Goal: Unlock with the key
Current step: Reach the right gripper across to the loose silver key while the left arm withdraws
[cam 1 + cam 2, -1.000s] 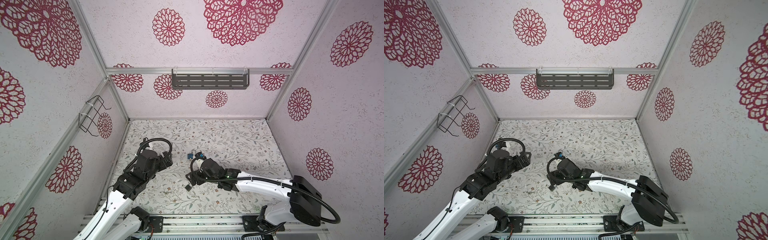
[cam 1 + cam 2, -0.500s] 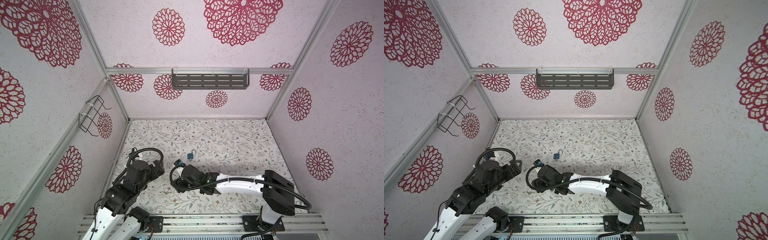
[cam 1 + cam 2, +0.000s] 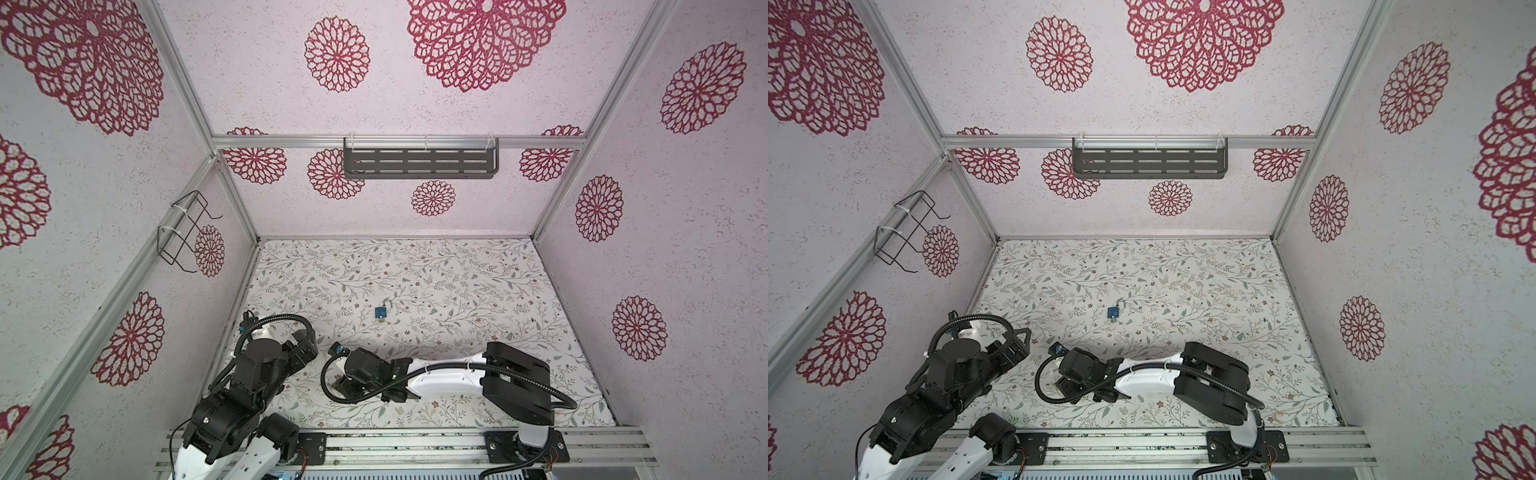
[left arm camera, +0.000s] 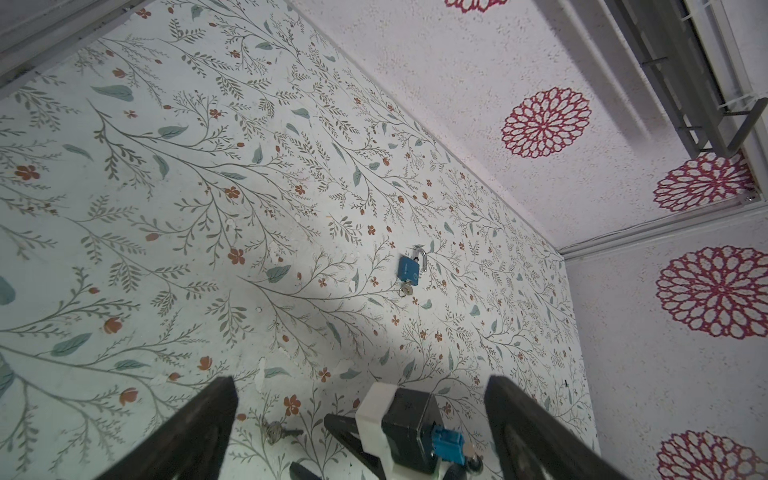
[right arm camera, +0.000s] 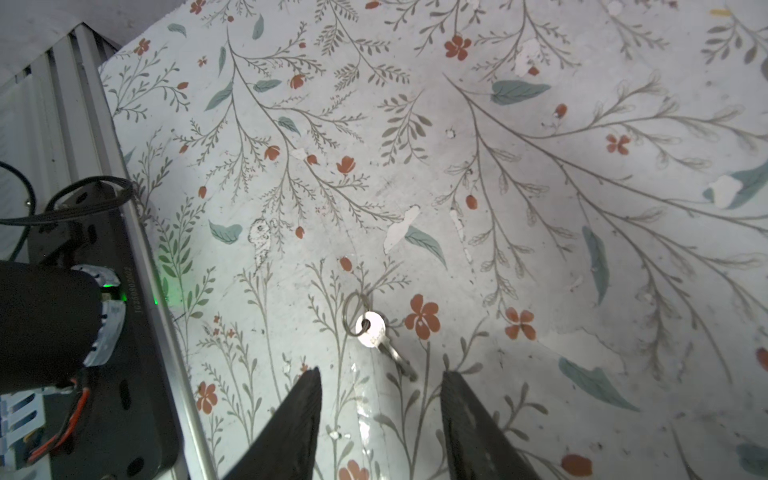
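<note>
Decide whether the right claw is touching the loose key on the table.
Apart. The right wrist view shows bare table between the loose key and both fingers of the right claw.

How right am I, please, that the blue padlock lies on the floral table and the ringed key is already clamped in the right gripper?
Not quite: the ringed key is not clamped. The right wrist view shows it lying on the floral table, its blade tip between the fingertips of the right gripper, jaws apart and not touching it. The blue padlock does lie on the table.
</note>
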Controlling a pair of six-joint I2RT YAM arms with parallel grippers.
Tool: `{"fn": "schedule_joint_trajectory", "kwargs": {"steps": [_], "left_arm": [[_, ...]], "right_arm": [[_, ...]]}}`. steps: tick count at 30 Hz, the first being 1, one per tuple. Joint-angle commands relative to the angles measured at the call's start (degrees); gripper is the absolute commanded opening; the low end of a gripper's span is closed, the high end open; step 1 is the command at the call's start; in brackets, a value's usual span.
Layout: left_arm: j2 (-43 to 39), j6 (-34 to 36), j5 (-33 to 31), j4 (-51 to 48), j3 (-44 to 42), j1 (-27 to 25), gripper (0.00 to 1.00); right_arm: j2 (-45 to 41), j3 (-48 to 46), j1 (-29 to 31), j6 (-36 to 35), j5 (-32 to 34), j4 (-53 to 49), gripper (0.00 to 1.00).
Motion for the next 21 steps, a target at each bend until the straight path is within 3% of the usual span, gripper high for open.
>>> {"fn": "schedule_joint_trajectory", "kwargs": {"steps": [1, 21], "left_arm": [[-2.10, -1.36, -1.02, -2.01, -1.25, 0.38, 0.97], [-8.15, -4.28, -2.86, -5.36, -3.02, 0.37, 0.98]], "right_arm": [[1.05, 2.88, 0.81, -2.05, 0.47, 1.46, 0.48], [8.47, 10.46, 1.79, -5.14, 2.31, -4.06, 0.33]]}}
